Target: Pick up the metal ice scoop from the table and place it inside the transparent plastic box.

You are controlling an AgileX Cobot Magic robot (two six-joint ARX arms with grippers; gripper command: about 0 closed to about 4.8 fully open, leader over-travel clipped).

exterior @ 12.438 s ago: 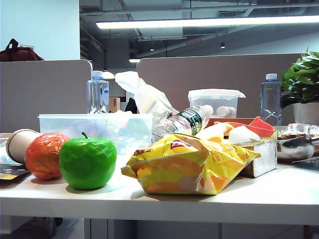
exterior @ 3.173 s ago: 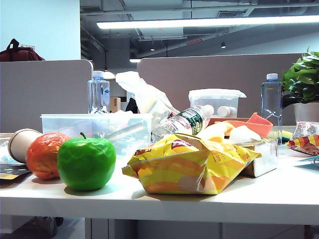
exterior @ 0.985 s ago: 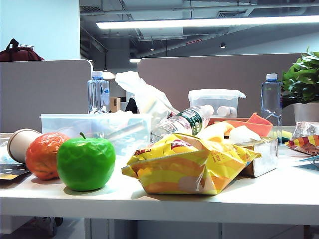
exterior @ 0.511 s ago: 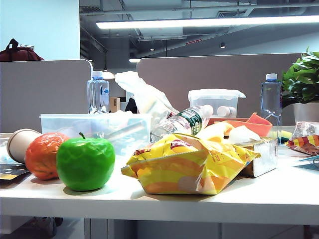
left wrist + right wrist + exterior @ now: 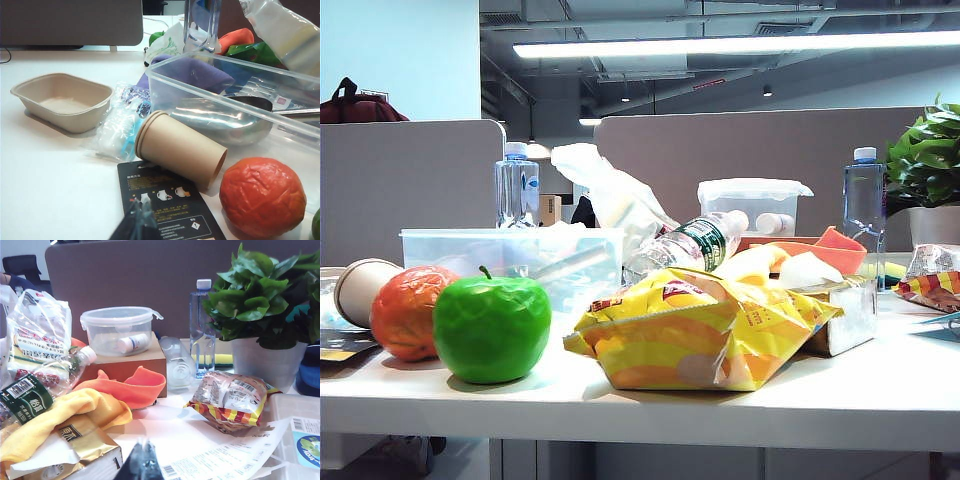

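The metal ice scoop (image 5: pixel 220 120) lies inside the transparent plastic box (image 5: pixel 226 68), with its shiny bowl toward the paper cup and its handle (image 5: pixel 300 112) along the box floor. In the exterior view the handle (image 5: pixel 570 264) shows faintly through the box (image 5: pixel 510 238) at the left. My left gripper (image 5: pixel 141 204) is shut and empty, low over a black card in front of the box. My right gripper (image 5: pixel 144 444) is shut and empty, above a printed paper sheet on the right side of the table. Neither gripper appears in the exterior view.
A green apple (image 5: pixel 490 325), an orange fruit (image 5: pixel 405 310) and a tipped paper cup (image 5: pixel 180 147) lie before the box. A yellow snack bag (image 5: pixel 695 330), a lying bottle (image 5: pixel 685 245), a small lidded tub (image 5: pixel 117 330), an orange cloth (image 5: pixel 130 387) and a potted plant (image 5: pixel 260 290) crowd the middle and right. A beige tray (image 5: pixel 62 100) is at the left.
In the oldest frame the scoop lay on the table at the far right and the box held no scoop; now it lies in the box. Nothing moves in the exterior view over the last second.
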